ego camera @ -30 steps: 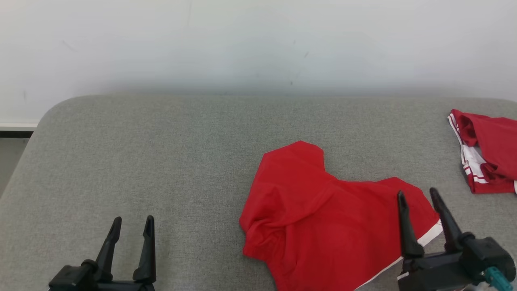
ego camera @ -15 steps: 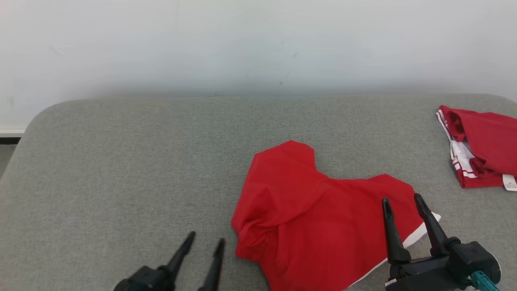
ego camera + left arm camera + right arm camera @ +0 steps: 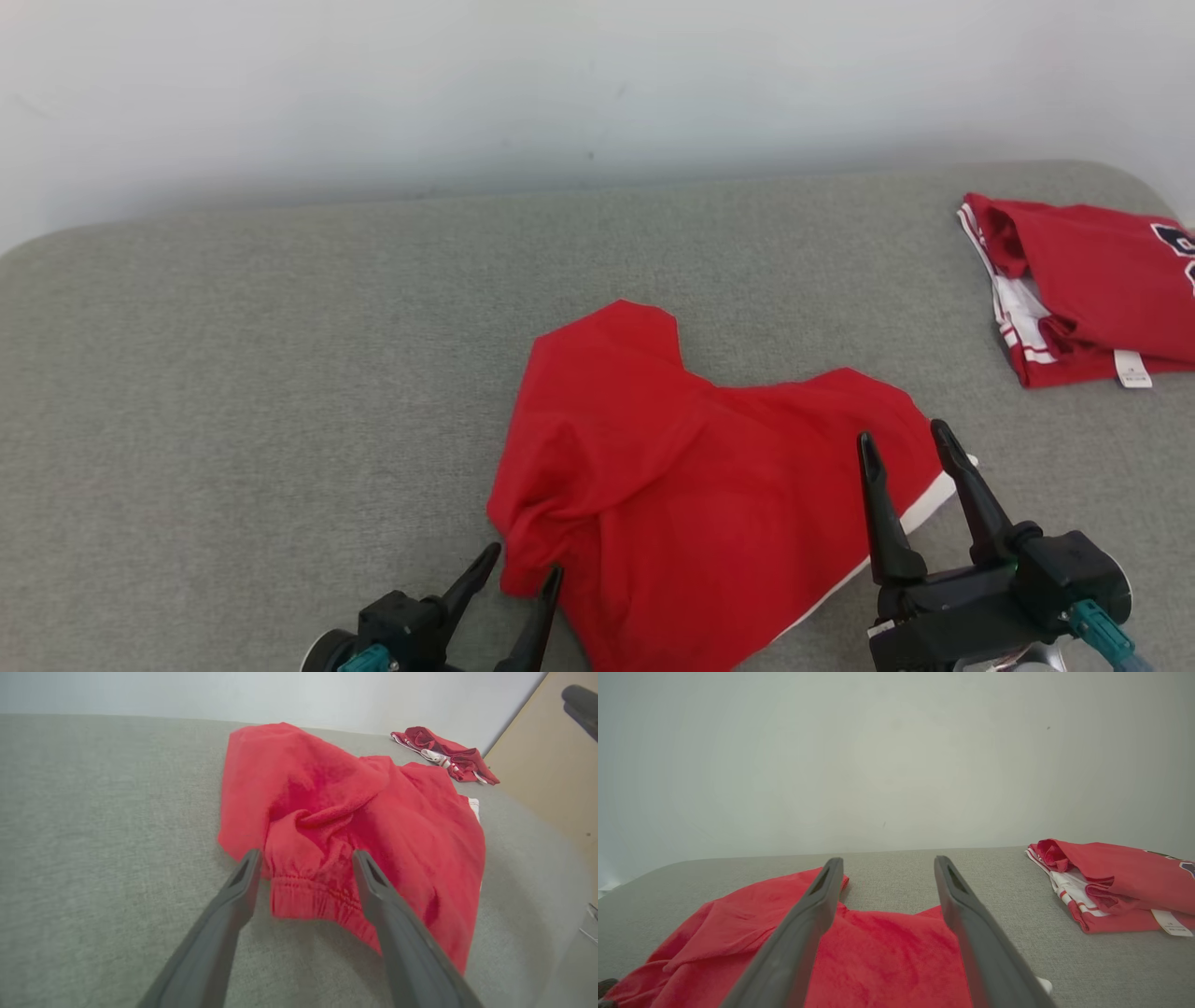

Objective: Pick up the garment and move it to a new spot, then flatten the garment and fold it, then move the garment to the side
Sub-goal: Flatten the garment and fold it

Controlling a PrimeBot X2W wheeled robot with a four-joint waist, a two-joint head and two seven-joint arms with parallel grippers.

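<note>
Garment (image 3: 709, 485), red shorts, lies mid-right on the grey surface (image 3: 233, 373). I see its long axis running across me: bunched waistband near left, white-trimmed hem pointing right, one leg towards the wall. My left fingers (image 3: 471, 581) straddle the waistband, spread wide, empty. My right fingers (image 3: 878, 509) gape over the hem, empty. A folded red shirt (image 3: 1083, 280) sits far right.

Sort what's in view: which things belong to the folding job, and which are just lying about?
Job:
- crumpled red garment
- left gripper, open at its gathered edge
- right gripper, open over its white-trimmed side

Lying about:
- folded red-and-white garment, apart at the far right of the grey surface
</note>
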